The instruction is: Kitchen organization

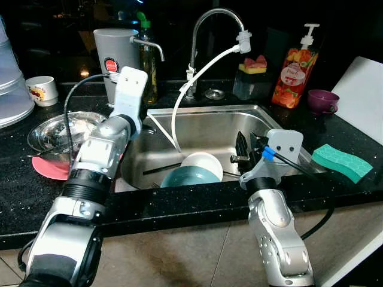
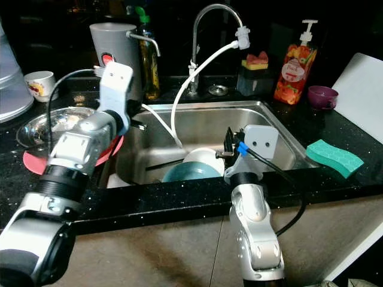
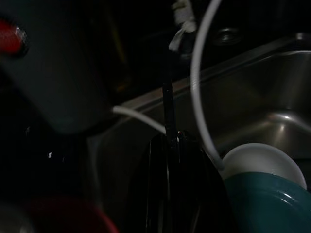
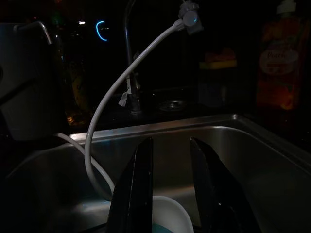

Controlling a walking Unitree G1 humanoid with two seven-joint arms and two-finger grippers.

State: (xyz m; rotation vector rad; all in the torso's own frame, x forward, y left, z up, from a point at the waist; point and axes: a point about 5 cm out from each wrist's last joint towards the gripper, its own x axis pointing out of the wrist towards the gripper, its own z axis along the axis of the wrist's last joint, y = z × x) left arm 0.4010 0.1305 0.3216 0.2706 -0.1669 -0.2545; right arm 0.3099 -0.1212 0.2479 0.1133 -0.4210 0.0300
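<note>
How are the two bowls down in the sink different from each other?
The teal bowl is wider and lies nearest the sink's front edge; the white bowl is smaller and sits just behind it, partly hidden by the teal rim. The teal bowl is dark blue-green, the white one plain and bright. The white hose from the tap drops down close to the white bowl. Both are round, lie together in the steel sink, and neither is held by a gripper.

A peach soap bottle (image 1: pixel 295 70), a purple cup (image 1: pixel 323 100) and a green sponge (image 1: pixel 342 161) sit on the black counter (image 1: pixel 18 179).
</note>
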